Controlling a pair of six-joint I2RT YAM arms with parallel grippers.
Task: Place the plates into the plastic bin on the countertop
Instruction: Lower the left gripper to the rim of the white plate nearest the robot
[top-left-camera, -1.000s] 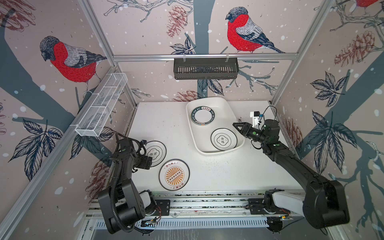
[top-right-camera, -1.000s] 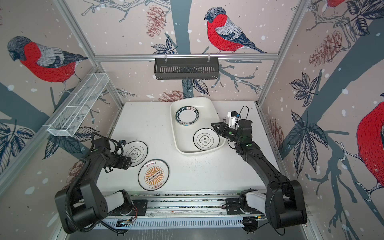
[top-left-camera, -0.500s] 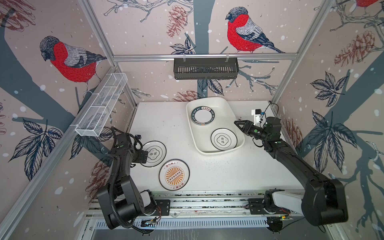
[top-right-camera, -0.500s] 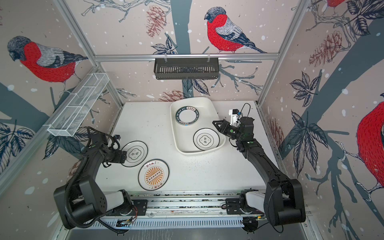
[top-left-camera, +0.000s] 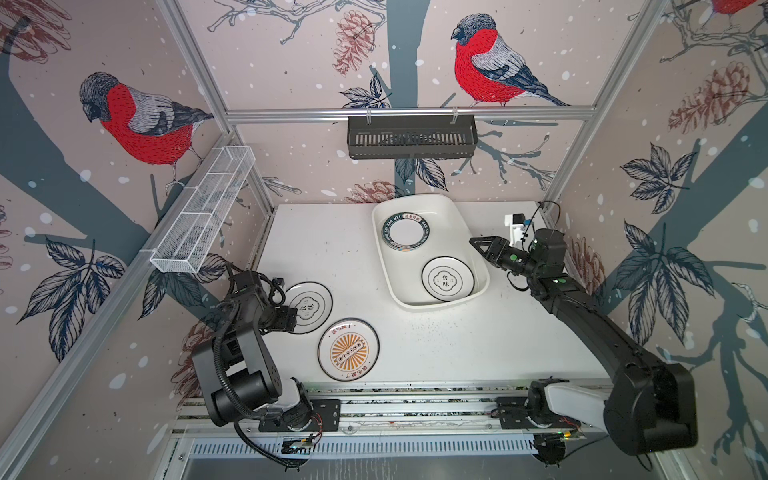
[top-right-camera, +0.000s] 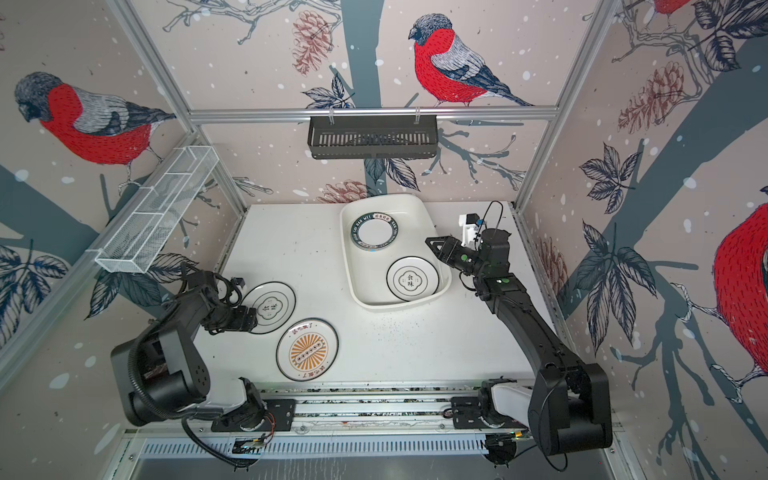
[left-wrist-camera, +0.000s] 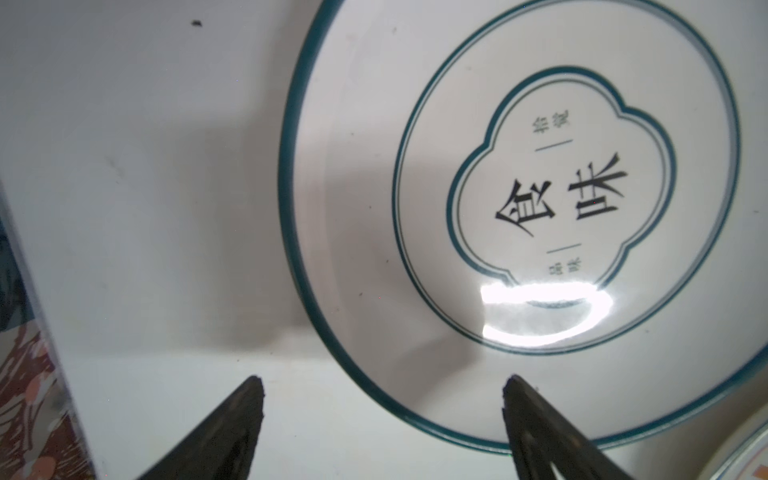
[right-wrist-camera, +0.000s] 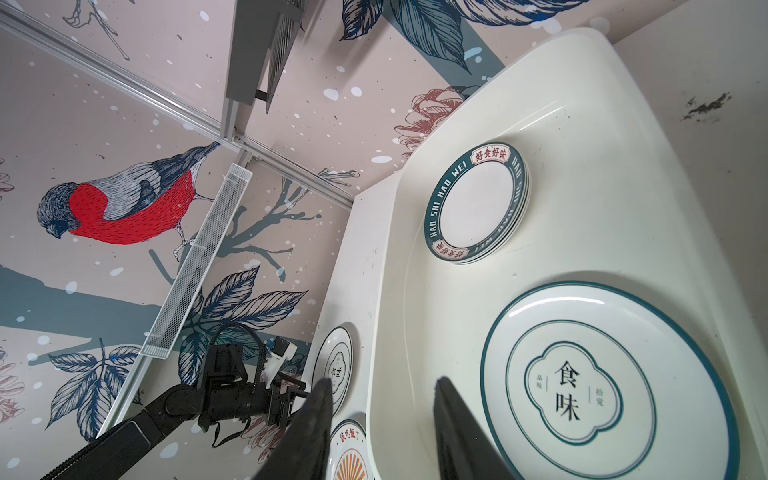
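Two plates lie on the countertop (top-left-camera: 457, 345): a thin-rimmed one with black characters (top-left-camera: 311, 305) (left-wrist-camera: 519, 232) and a sunburst one (top-left-camera: 348, 350). My left gripper (top-left-camera: 296, 323) (left-wrist-camera: 383, 386) is open at the lettered plate's near-left edge, and the rim runs between its jaws. The plastic bin (top-left-camera: 415, 305) (right-wrist-camera: 623, 145) holds a small stack of green-rimmed plates (top-left-camera: 405, 232) (right-wrist-camera: 476, 203) and a thin-rimmed lettered plate (top-left-camera: 448, 278) (right-wrist-camera: 602, 390). My right gripper (top-left-camera: 476, 243) (right-wrist-camera: 383, 385) hangs open and empty over the bin's right rim.
A black slatted basket (top-left-camera: 411, 137) hangs on the back rail. A white wire rack (top-left-camera: 203, 216) runs along the left frame. Aluminium posts edge the table, and the arm bases sit on the front rail (top-left-camera: 415, 409).
My left gripper has shifted a little at the lettered plate's edge, staying open. The right gripper has drifted slightly toward the back over the bin's rim. No plate has moved.
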